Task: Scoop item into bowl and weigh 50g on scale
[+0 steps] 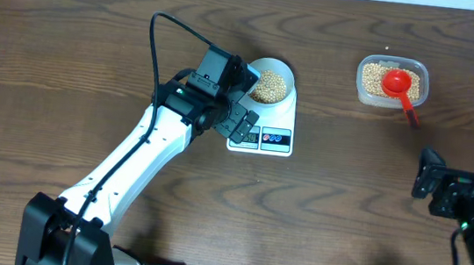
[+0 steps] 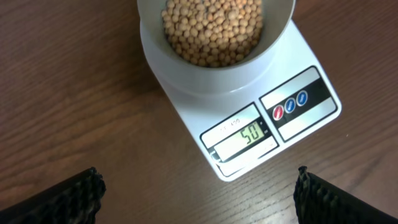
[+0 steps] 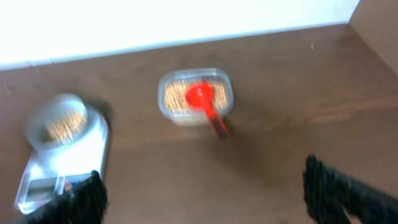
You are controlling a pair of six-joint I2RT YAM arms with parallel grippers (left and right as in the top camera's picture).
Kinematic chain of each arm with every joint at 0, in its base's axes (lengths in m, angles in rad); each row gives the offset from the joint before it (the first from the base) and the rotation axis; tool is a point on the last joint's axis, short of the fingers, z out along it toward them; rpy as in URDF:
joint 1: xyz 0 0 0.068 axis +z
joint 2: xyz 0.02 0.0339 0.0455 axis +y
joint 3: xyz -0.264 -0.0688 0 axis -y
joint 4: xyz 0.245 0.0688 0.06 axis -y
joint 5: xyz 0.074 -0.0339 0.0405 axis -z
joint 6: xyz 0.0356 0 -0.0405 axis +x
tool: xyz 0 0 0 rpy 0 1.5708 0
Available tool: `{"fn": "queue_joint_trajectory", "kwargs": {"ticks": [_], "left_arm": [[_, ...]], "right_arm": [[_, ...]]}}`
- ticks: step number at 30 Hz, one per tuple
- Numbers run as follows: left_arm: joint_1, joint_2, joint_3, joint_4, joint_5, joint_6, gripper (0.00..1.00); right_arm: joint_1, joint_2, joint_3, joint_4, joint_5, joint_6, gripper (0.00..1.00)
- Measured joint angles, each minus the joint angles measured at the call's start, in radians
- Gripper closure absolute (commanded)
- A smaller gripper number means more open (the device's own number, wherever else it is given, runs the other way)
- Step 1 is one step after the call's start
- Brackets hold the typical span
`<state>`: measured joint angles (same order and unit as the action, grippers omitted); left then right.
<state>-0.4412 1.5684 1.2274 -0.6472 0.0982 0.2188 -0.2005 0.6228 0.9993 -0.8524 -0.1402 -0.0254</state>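
Shows the bowl (image 1: pixel 270 85) set on the back half of the scale (image 1: pixel 281 118), near the middle of the desk (image 1: pixel 71 36), and filled partway with the beans (image 2: pixel 211 31). Reads 50 on the display (image 2: pixel 250 134) in the left wrist view, with three round buttons (image 2: pixel 290 106), one red and two blue, just beside it on the front edge. Has the left hand (image 1: pixel 245 100) spread open and holding nothing, poised over the scale's left edge close to the bowl; cannot tell from overhead whether touching either. Catches its dark fingertips (image 2: pixel 81 193) at the lower corners of the left wrist view, far apart, with bare desk between. Places the clear tub (image 1: pixel 360 82) well off to the right of the scale, with more beans inside and a red scoop (image 1: pixel 399 83) lying in it, handle sticking out over the rim toward the front. Finds the right hand (image 1: pixel 431 175) by the desk's right edge, apart from the tub, likewise spread open and empty, though blurred in the right wrist view.
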Motion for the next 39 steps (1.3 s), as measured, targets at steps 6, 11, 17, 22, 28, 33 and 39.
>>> {"fn": "queue_joint_trajectory", "kwargs": {"ticks": [6, 11, 17, 22, 28, 33, 39], "left_arm": [[0.000, 0.000, 0.000, 0.000, 0.000, 0.000, 0.00], [0.000, 0.000, 0.000, 0.000, 0.000, 0.000, 0.00], [0.000, 0.000, 0.000, 0.000, 0.000, 0.000, 0.00], [0.000, 0.000, 0.000, 0.001, 0.000, 0.000, 0.00], [0.000, 0.000, 0.000, 0.001, 0.000, 0.000, 0.01], [0.000, 0.000, 0.000, 0.000, 0.000, 0.000, 0.00], [0.000, 0.000, 0.000, 0.000, 0.000, 0.000, 0.00]], "right_arm": [[0.032, -0.217, -0.360, 0.309, -0.009, -0.158, 0.01], [0.068, -0.342, -0.594, 0.514, -0.020, -0.251, 0.01], [0.089, -0.433, -0.799, 0.736, -0.021, -0.283, 0.01], [0.089, -0.496, -0.910, 0.805, -0.020, -0.275, 0.01], [0.089, -0.596, -0.991, 0.791, -0.018, -0.212, 0.01], [0.089, -0.610, -0.990, 0.792, -0.016, -0.191, 0.01], [0.089, -0.610, -0.990, 0.792, -0.016, -0.188, 0.01]]}}
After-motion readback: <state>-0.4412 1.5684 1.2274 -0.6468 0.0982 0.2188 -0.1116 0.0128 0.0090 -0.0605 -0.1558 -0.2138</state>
